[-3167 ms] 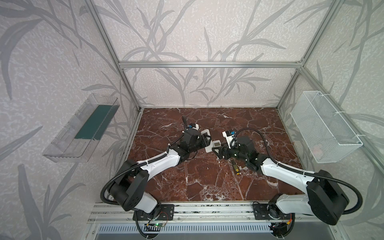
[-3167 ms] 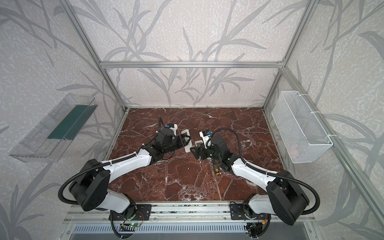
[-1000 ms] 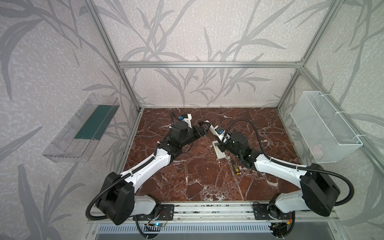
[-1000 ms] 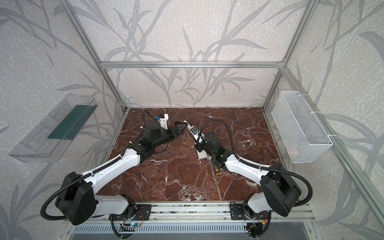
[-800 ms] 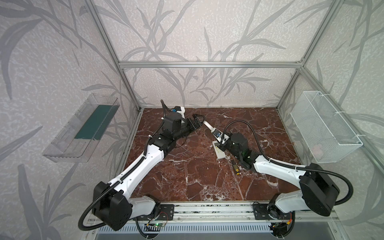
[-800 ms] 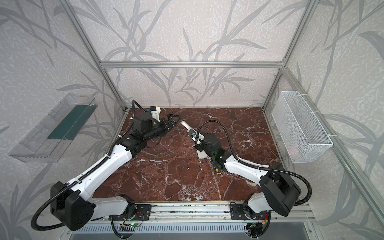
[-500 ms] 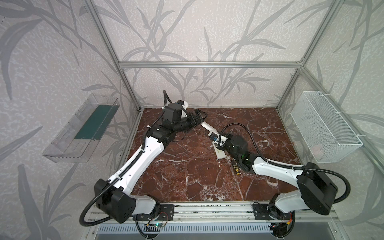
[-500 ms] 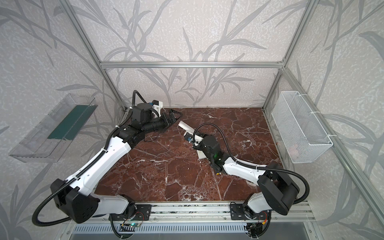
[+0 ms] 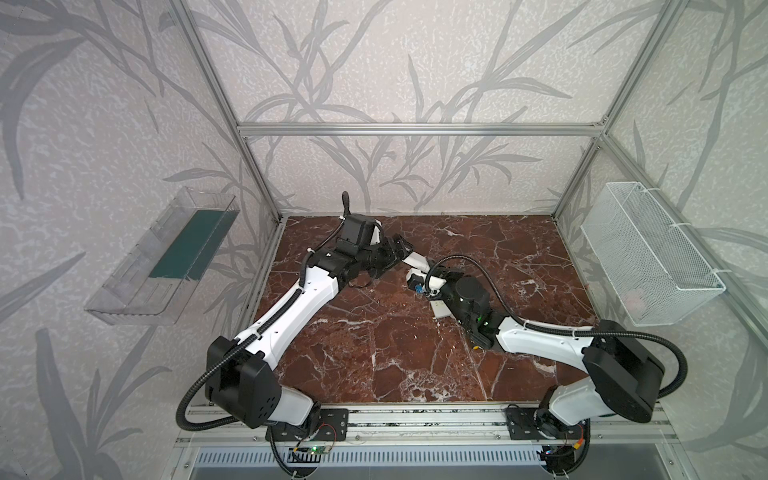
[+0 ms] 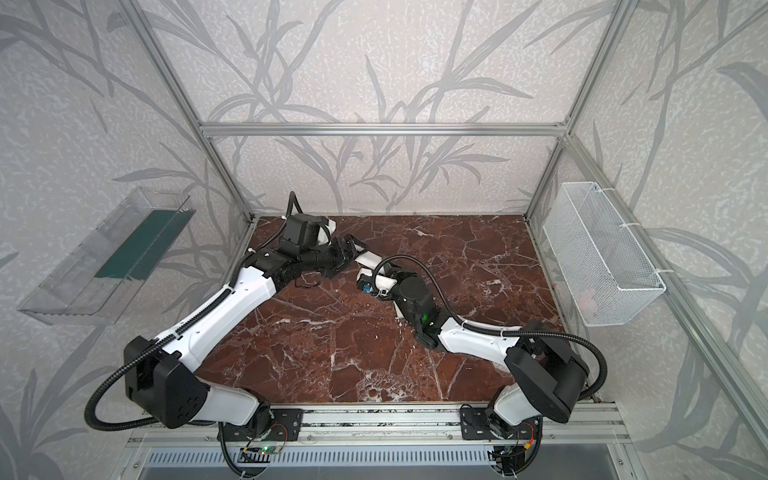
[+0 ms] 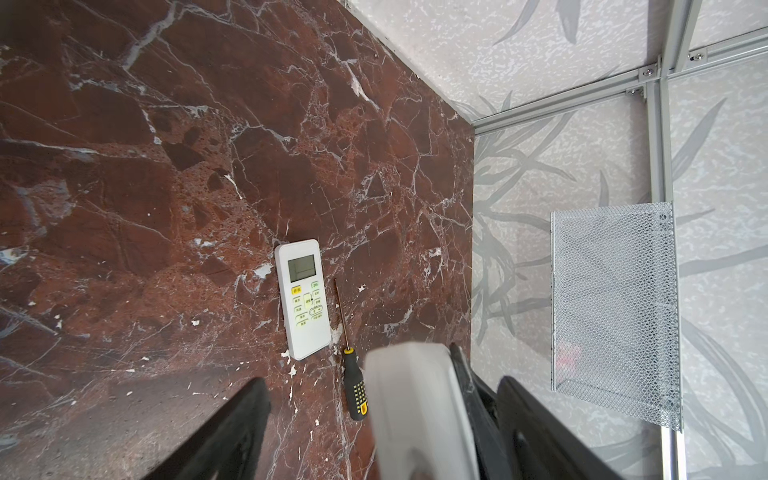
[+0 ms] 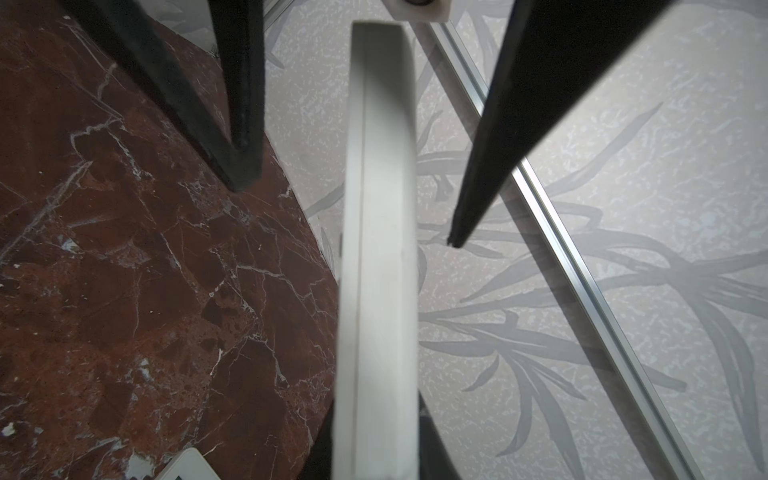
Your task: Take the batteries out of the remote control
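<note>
I am gripping the remote (image 12: 380,249) at one end with my right end effector (image 12: 376,453), which is clamped nearly shut across its thin body. I am holding it clear of the desk (image 11: 166,166). In both top views it is slanting away from that grip toward the back left, so its long axis is running straight from my right end effector to my left end effector (image 11: 382,384).

My left end effector is straddling the free end with its jaws wide open and is gripping nothing. In the right wrist view one black finger (image 12: 243,166) is standing on each side of the white edge, with a gap showing on both sides. In the left wrist view the remote is sitting off-centre, close to one finger.

So both arms are at the same remote, one at each end, and I judge the next move to be a squeeze by the left across the remote's thickness. The off-centre fit is the thing I am watching, since one pad would land first and push the remote sideways.

I am not seeing any batteries. They are presumably inside this remote, and I cannot tell which face carries the cover. A second remote (image 11: 303,299) is lying button-side up on the desk, just beside a screwdriver (image 11: 353,386).
</note>
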You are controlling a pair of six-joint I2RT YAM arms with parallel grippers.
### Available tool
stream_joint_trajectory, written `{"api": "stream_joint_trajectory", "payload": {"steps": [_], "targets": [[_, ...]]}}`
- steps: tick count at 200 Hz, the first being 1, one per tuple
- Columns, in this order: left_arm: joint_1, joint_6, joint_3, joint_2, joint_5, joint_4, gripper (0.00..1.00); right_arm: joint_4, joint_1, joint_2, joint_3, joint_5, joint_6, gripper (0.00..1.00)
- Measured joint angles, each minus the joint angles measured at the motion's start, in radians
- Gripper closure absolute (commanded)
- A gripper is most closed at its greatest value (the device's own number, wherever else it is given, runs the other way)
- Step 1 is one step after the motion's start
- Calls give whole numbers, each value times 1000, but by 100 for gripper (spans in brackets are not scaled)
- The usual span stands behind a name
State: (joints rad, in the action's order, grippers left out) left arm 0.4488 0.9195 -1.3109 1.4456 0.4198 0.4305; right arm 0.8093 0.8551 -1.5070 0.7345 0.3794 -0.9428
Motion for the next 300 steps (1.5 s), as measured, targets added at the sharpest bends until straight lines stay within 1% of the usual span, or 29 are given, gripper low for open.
{"api": "stream_joint_trajectory", "payload": {"steps": [30, 41, 64, 98, 140, 162, 192, 206, 243, 254, 260, 275, 282, 290, 300], "targets": [[0, 15, 5, 8, 0, -8, 37, 56, 16, -44, -2, 36, -56, 81], [0, 25, 13, 10, 0, -14, 45, 70, 18, -52, -2, 46, -70, 81], [0, 43, 42, 10, 2, -39, 55, 84, 18, -55, -3, 61, -89, 81], [1, 65, 61, 10, 0, -76, 61, 85, 23, -56, -11, 70, -105, 81], [1, 112, 83, 10, 6, -142, 77, 116, 34, -64, -21, 86, -136, 79], [0, 165, 100, 6, 18, -189, 84, 175, 45, -90, -29, 111, -157, 78], [0, 185, 128, -2, 18, -228, 94, 247, 56, -130, -31, 138, -209, 74], [0, 191, 141, -5, 15, -241, 100, 259, 62, -138, -32, 140, -227, 67], [-1, 202, 177, -17, -9, -261, 100, 263, 70, -130, -38, 136, -232, 45], [-3, 206, 188, -22, -14, -267, 100, 253, 70, -121, -39, 135, -225, 35], [-3, 208, 195, -26, -18, -269, 100, 242, 70, -113, -39, 132, -219, 31], [-6, 219, 215, -36, -22, -282, 100, 201, 71, -81, -40, 119, -195, 16], [-9, 224, 225, -40, -23, -295, 100, 178, 71, -61, -42, 111, -176, 11], [-14, 227, 239, -44, -24, -317, 100, 146, 72, -34, -45, 102, -160, 7], [-24, 238, 260, -48, -24, -348, 100, 90, 73, 8, -48, 87, -130, 4]]}}
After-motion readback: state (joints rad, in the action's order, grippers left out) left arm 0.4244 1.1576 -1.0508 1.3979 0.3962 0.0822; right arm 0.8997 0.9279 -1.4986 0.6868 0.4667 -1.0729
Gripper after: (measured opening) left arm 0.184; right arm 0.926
